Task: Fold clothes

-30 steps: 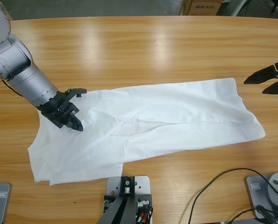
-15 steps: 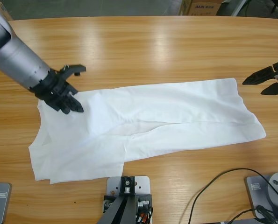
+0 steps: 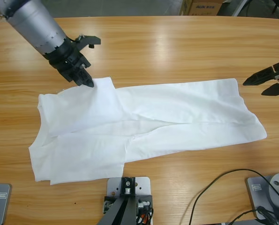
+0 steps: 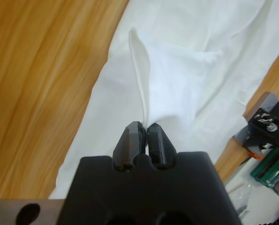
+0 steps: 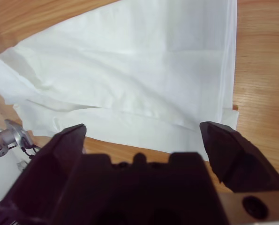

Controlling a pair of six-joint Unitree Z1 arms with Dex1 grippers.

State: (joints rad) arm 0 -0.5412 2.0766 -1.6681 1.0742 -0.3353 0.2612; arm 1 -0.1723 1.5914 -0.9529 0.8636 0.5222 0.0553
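The T-shirt (image 3: 144, 124) lay spread lengthwise across the wooden table (image 3: 153, 47), one end near the table's right end and the other toward the front left. The left arm (image 3: 33, 21) came down slantwise from the upper left corner, its gripper (image 3: 85, 80) pointing down at the shirt's upper left part. Its jaws were pressed together on a pinch of the cloth, which was raised there into a peaked fold above the flat fabric. The right gripper (image 3: 267, 83) hung at the right edge of the table, just off the shirt's right end, jaws spread wide and touching nothing.

The left wrist view showed the clamped fabric (image 4: 141, 79) rising as a thin ridge straight into the closed jaws, which the high view only hinted at. The right wrist view showed the shirt's straight edge (image 5: 228, 61) and layered folds, with bare wood beside it.
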